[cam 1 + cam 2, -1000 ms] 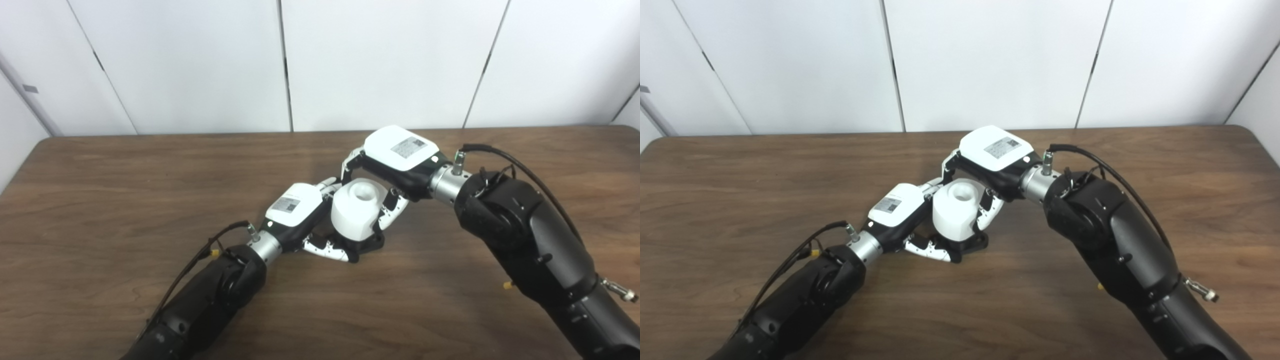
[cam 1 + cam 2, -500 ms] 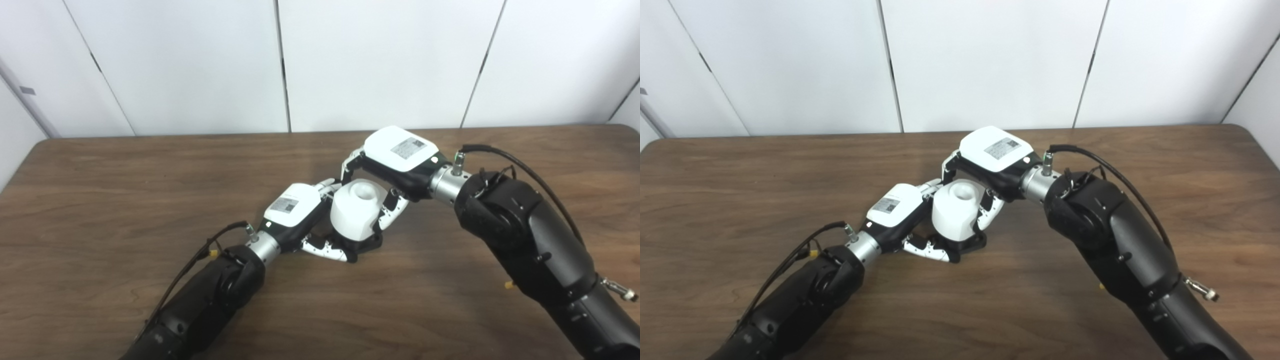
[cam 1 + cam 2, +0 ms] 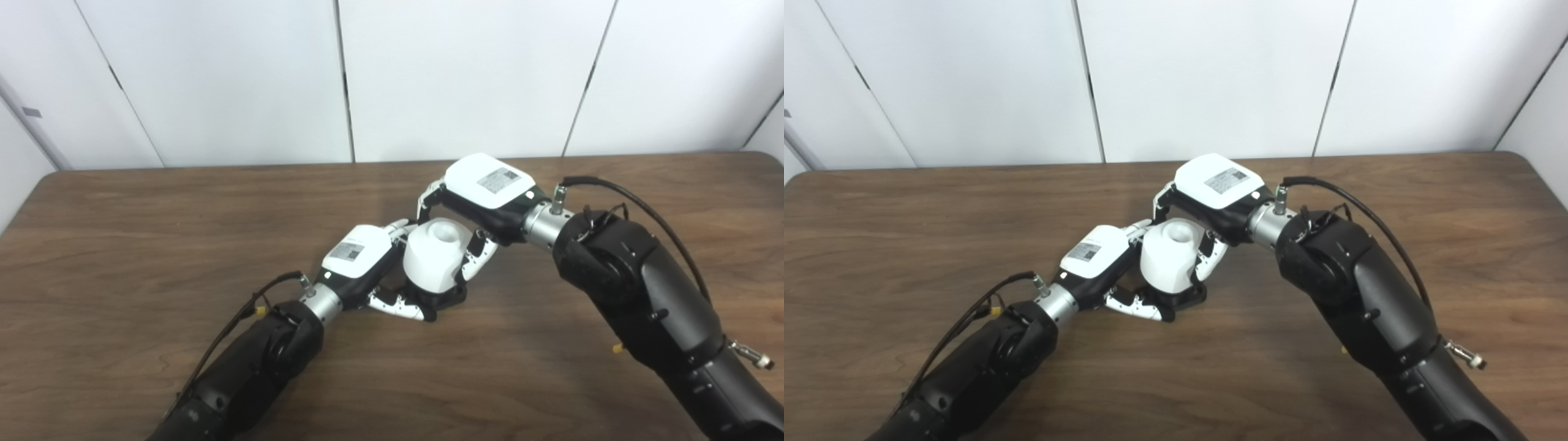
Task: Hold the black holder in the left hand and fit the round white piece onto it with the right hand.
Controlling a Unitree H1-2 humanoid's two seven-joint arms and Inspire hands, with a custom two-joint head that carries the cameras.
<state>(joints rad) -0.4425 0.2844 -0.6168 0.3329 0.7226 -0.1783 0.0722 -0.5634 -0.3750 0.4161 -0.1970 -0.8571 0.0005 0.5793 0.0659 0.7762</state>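
Note:
The round white piece (image 3: 432, 255) stands upright with a hollow in its top, sitting on the black holder (image 3: 450, 297), of which only the base edge shows beneath it. My left hand (image 3: 367, 269) is shut on the black holder from the left, its fingers (image 3: 401, 304) curled around the front of the base. My right hand (image 3: 484, 199) reaches over from the right and is shut on the white piece, fingers (image 3: 476, 260) on its right side and others behind it. The same scene shows in the right eye view, with the white piece (image 3: 1168, 256) at the centre.
The brown wooden table (image 3: 122, 245) stretches out on all sides. Its far edge meets a white panelled wall (image 3: 245, 79). A black cable (image 3: 637, 205) loops over my right forearm, and another runs along my left forearm (image 3: 245, 312).
Both hands and the two pieces hold the same pose. The whole picture has shifted slightly, so the camera moved a little.

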